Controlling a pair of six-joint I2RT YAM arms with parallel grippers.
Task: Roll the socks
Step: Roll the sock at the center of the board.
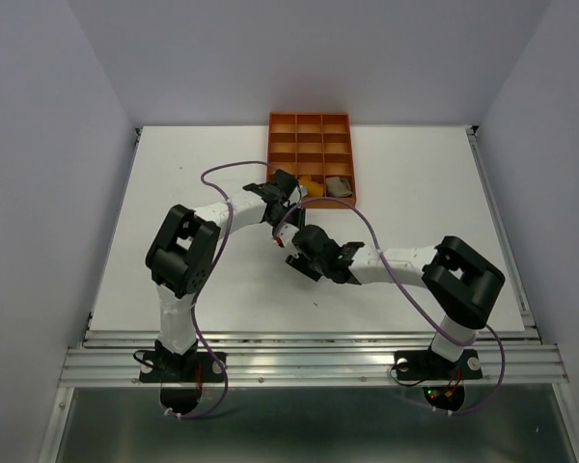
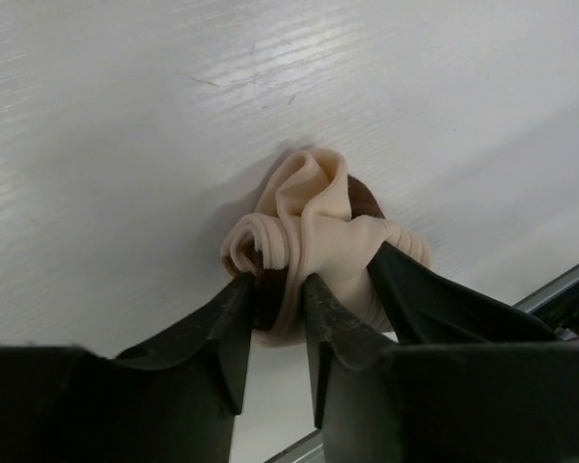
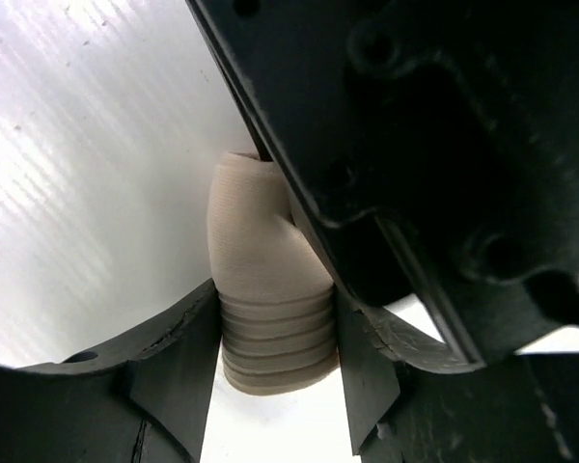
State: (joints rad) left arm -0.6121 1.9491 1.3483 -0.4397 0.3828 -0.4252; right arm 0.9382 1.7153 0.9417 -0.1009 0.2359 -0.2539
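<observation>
My left tool is clamped on the rolled edge of the brown-and-cream sock, mid-counter. My right tool straddles its ribbed cuff. Assessment: light, soft, springy fabric, likely to unroll, so hold across the roll's layers. Beyond, the orange tray contains a mustard sock and a taupe sock.

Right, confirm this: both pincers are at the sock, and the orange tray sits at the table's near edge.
One slip: the top external view shows the orange tray at the far edge of the table. The left pincer and right pincer are at the sock.
</observation>
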